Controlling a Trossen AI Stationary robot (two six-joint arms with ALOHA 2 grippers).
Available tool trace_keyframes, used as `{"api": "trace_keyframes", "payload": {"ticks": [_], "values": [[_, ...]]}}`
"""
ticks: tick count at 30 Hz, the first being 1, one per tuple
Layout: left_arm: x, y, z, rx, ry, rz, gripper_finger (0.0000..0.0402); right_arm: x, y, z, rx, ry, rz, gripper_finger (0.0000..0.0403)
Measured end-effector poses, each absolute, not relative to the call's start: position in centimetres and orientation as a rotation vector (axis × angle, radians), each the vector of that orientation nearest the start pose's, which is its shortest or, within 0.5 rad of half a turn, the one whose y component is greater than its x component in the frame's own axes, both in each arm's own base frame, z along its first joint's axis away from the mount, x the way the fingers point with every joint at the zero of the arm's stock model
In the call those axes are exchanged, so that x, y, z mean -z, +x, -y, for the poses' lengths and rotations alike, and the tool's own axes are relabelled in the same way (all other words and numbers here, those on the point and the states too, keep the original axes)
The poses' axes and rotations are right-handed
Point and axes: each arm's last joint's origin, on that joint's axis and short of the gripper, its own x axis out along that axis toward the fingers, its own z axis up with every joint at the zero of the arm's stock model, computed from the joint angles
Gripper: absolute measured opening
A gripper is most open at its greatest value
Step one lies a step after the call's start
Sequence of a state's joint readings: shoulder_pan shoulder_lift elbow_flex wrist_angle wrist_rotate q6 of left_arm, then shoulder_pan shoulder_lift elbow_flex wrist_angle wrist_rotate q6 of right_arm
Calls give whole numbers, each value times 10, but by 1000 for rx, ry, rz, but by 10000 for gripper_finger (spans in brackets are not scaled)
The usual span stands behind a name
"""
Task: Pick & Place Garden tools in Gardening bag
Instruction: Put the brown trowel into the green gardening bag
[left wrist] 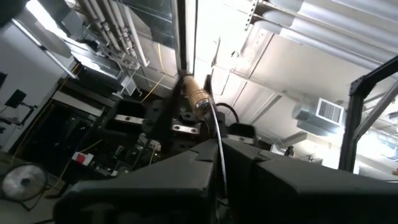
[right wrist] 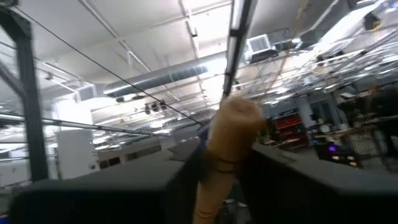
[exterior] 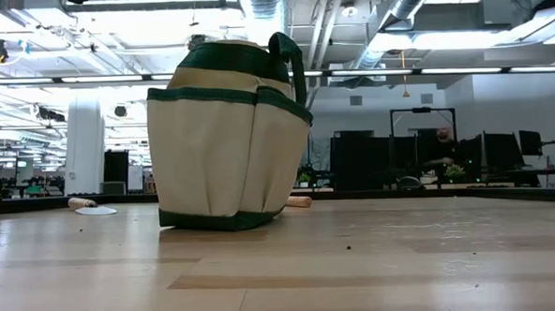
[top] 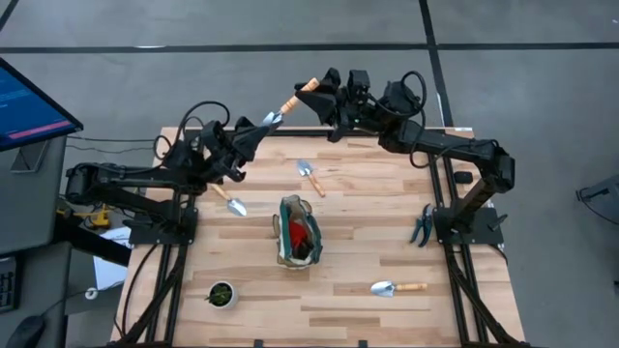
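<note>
One trowel (top: 286,106) with a silver head and a light wooden handle is held in the air over the table's far edge by both grippers. My left gripper (top: 261,128) is shut on its metal head. My right gripper (top: 317,97) is shut on its wooden handle. The gardening bag (top: 298,232), tan with dark green trim, stands upright on its base mid-table with a red-and-black item (top: 304,235) inside. It also shows in the low view (exterior: 225,139). Three more trowels lie flat on the table: one past the bag (top: 309,176), one at the left (top: 230,201), one near the front right (top: 397,287). My left gripper pinches the trowel's metal head (left wrist: 219,155) between its two fingers, the blade edge-on between them. The fingers slant up toward the table's far right. The trowel is clear of the table, its handle (left wrist: 198,96) pointing away from the gripper. My right gripper pinches the trowel's wooden handle (right wrist: 225,146) between its two fingers, the free end sticking out past them. It comes from the table's right side. The trowel is lifted clear and tilted, handle end higher and farther than the head.
A small round white pot (top: 221,294) with green in it stands at the near left. Dark pruners (top: 422,227) lie by the right arm's base. A monitor (top: 29,101) stands off the table's left. Bare wood lies to the bag's right (top: 387,208).
</note>
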State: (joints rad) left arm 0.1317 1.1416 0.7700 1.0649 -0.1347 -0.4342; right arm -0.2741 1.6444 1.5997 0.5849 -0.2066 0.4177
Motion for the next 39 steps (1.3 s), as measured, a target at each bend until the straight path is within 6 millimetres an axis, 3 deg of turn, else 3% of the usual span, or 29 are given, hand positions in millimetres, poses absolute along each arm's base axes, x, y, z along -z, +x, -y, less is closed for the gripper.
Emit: {"api": "trace_keyframes", "payload": {"ticks": [2, 13, 26, 33, 36, 39], "values": [[-371, 232, -35, -94, -420, 731, 2, -466, 356, 93, -50, 280, 530, 62], [-371, 233, -35, -99, -432, 725, 13, -468, 355, 89, -28, 266, 521, 63], [-369, 235, -32, -45, -412, 688, 147, -501, 305, 83, 152, 150, 497, 62], [-376, 224, -31, -48, -385, 700, 192, -498, 279, 68, 352, 91, 253, 62], [-382, 214, -30, -66, -345, 698, 195, -483, 273, 54, 501, 67, 49, 62], [-391, 200, -29, -97, -314, 725, 188, -456, 274, 37, 628, 41, -129, 62]]}}
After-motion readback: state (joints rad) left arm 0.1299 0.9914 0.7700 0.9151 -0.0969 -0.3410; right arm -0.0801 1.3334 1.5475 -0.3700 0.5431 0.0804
